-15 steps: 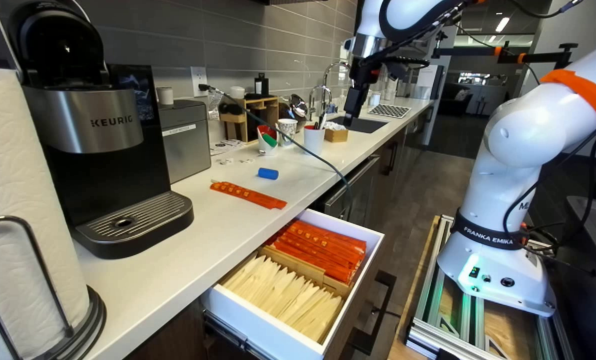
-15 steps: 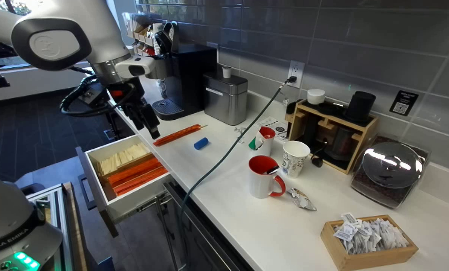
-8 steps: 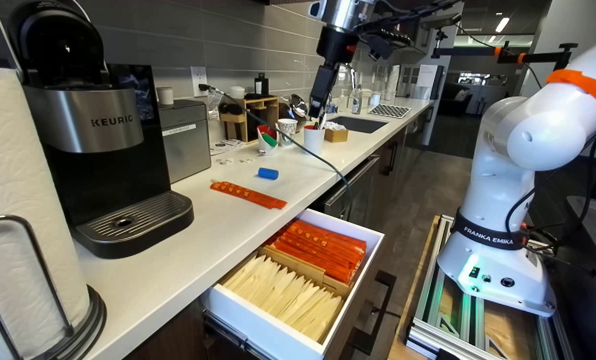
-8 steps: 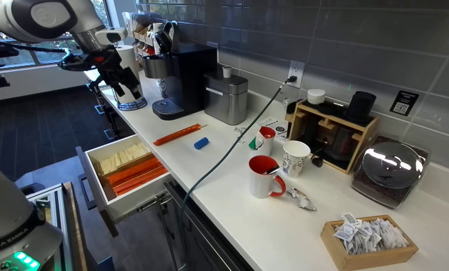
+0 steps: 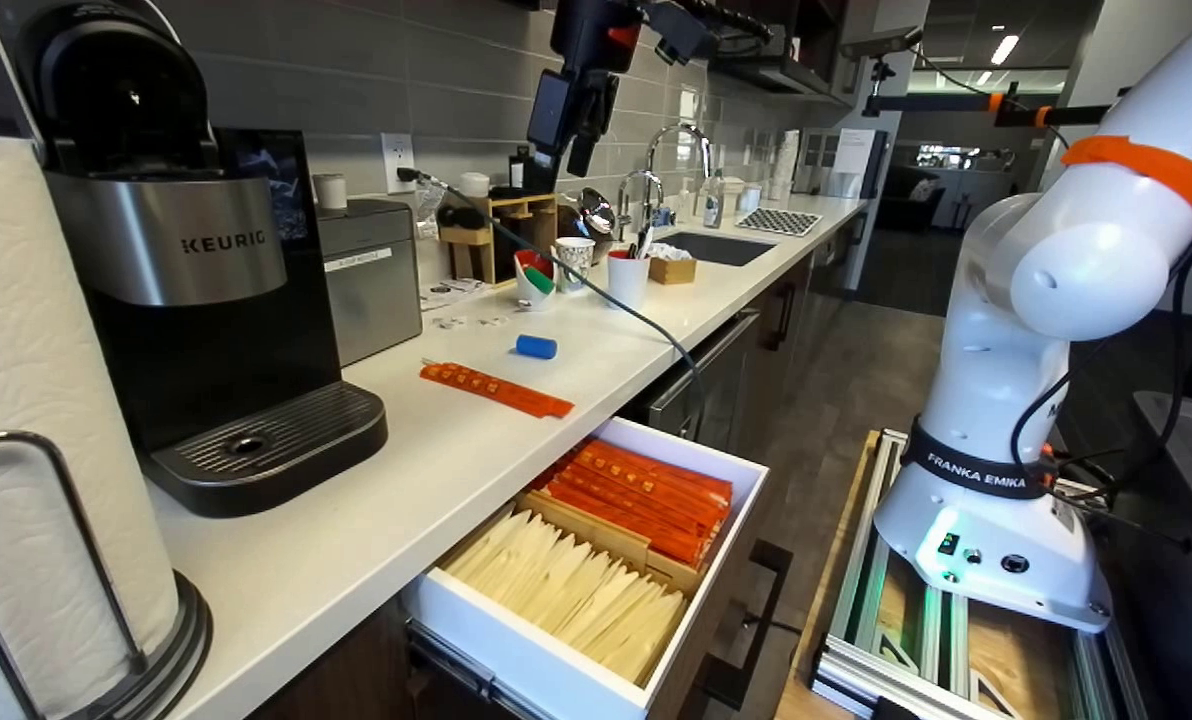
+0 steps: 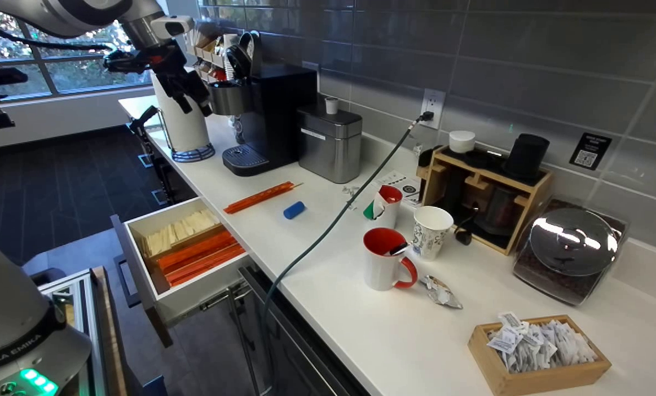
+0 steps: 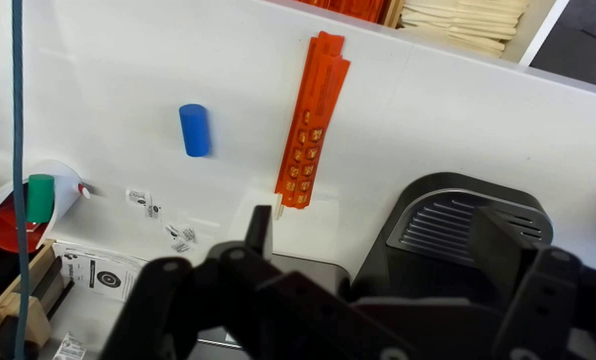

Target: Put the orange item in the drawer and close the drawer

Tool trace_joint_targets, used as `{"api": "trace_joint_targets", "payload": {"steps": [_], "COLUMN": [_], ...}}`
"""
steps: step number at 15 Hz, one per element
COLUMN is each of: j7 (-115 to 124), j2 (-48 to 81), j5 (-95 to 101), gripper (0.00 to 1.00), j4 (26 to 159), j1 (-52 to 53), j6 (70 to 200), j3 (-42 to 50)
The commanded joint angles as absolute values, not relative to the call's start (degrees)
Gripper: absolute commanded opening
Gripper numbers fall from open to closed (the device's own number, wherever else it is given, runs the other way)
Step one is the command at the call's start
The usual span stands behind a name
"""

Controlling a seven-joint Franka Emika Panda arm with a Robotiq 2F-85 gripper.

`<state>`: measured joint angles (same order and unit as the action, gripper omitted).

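Observation:
The orange item [image 5: 496, 390], flat narrow orange-red packets side by side with a pale stick end poking out, lies on the white counter in both exterior views [image 6: 259, 197]. In the wrist view it lies [image 7: 313, 125] ahead of the fingers, apart from them. The drawer [image 5: 536, 650] is pulled out below the counter edge, with an orange-red packed block and pale beige pieces inside; it also shows in an exterior view [image 6: 207, 291]. My gripper [image 7: 378, 227] is open and empty, high above the counter near the coffee machine in both exterior views [image 5: 561, 160] [image 6: 196, 110].
A blue cylinder [image 5: 536, 347] lies beside the orange item. The coffee machine [image 5: 176, 350] and a steel bin [image 6: 331, 143] stand behind it. A dark cable [image 6: 333, 225] hangs from the outlet across the counter. Mugs [image 6: 383, 258] stand beyond it; a paper towel roll [image 5: 46, 400] stands nearby.
My gripper has moved up and toward the coffee machine's end of the counter. Its two fingers now show clearly apart. The orange item and the drawer have not moved.

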<state>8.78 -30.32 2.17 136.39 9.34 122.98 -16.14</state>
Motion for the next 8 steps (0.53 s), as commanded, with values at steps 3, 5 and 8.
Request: {"api": "trace_joint_targets", "payload": {"steps": [3,5,8], "j7": [10.6,10.3,11.7], "j2": [-28.9,-22.8,-14.0], "j5": [2.1,1.1,1.2], "gripper": [1.00,1.00,1.00], "j4": [135.2,132.9,129.6], "j1": [9.7,9.9,9.5], "j6": [122.5,124.3,126.0], "j3": [-16.2,-16.3,-16.9]}}
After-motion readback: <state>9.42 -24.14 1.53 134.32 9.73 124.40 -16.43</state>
